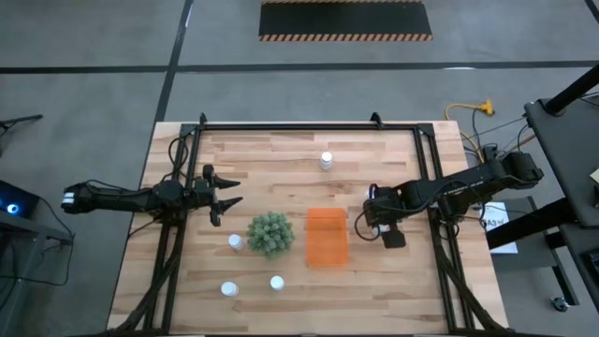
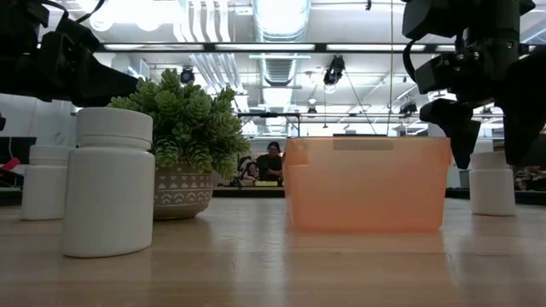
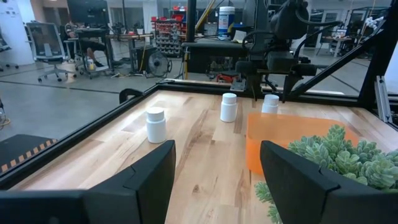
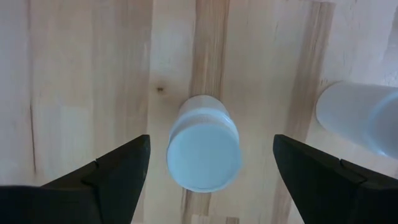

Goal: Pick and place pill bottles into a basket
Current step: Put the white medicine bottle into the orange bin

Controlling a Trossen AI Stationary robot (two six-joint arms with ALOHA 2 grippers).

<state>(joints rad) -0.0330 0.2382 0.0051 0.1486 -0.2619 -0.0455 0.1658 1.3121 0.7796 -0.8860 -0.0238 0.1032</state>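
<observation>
right pincer (image 4: 205, 165): spread wide, pointing down over a pill bottle (image 4: 203, 151) that stands upright on the bench (image 1: 281, 159); bottle sits between the two fingers, no contact visible.
target bottle: just beside the basket's right side in the high view, under the right arm, hard to see there.
neighbour bottle (image 4: 364, 115): close by in the right wrist view, past one finger; risk: a finger clips it on the way down and tips it.
basket (image 1: 327, 236): orange, mid-bench, looks empty; no bottle inside yet by my read.
grasp risk: bottle looks slightly nearer one finger; uneven closing could shove or topple it instead of pinching it.
carry risk: smooth round cap and body; a shallow grip could let it slip before it clears the basket wall.
left pincer (image 1: 229, 200): spread, holding nothing, waiting at bench left, near the plant (image 1: 270, 233).
other bottles: one at the far edge (image 1: 326, 161), one beside the plant (image 1: 235, 242), two near the front (image 1: 228, 289) (image 1: 276, 283), all upright.
plant risk: about a bottle's width from the basket's left side; crowds any approach from that side.
</observation>
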